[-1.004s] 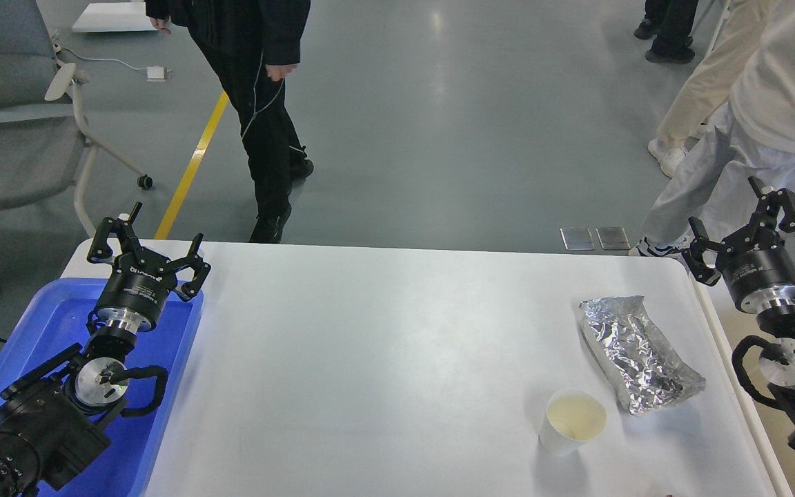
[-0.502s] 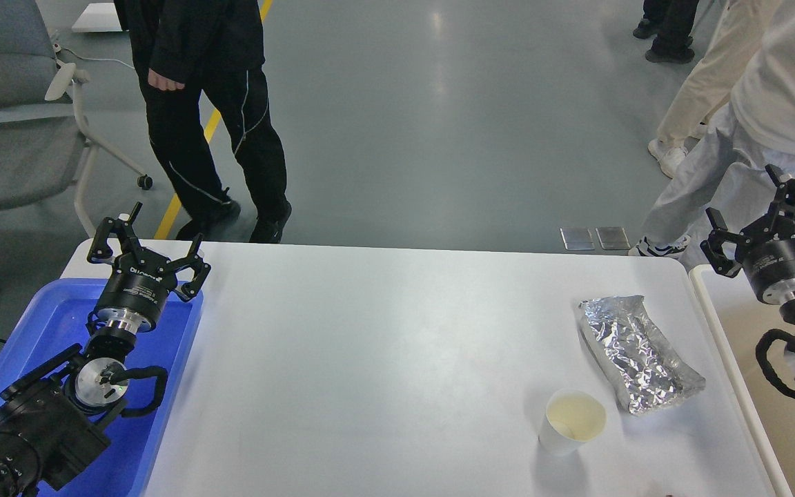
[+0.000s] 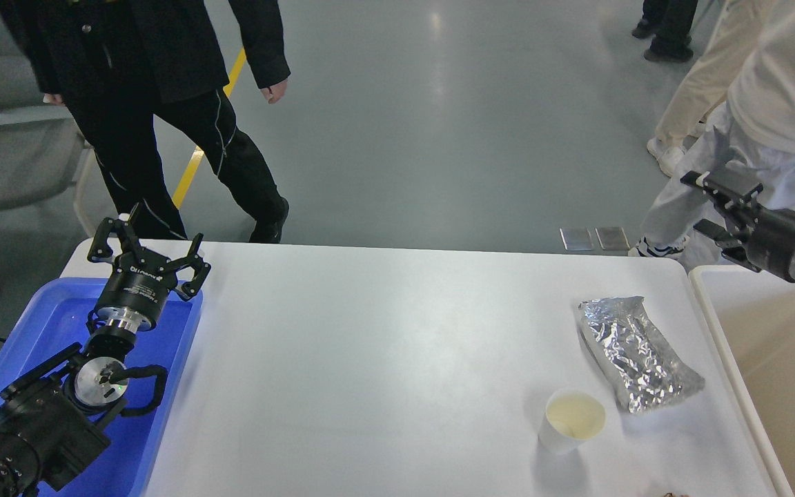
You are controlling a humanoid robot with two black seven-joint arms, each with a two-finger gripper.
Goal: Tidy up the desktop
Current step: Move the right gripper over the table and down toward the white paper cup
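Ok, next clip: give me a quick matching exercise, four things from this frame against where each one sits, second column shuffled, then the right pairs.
Things:
1. paper cup
2. foil bag
3. left gripper
4. right gripper

Places:
A. above the far end of the blue tray
B. right part of the desktop, lying flat
C. past the desktop's far right corner, fingers pointing left
D. near edge of the desktop, standing upright

Pairs: 1-D, 2-B, 3-A, 4-C

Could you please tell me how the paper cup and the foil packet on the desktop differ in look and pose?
The paper cup is white and smooth; the foil packet is silver, shiny and crinkled. The cup stands upright with its mouth open; the packet lies flat and looks closed. The cup is round and small; the packet is long and larger. Both rest apart on the right of the desktop, untouched by either tool.
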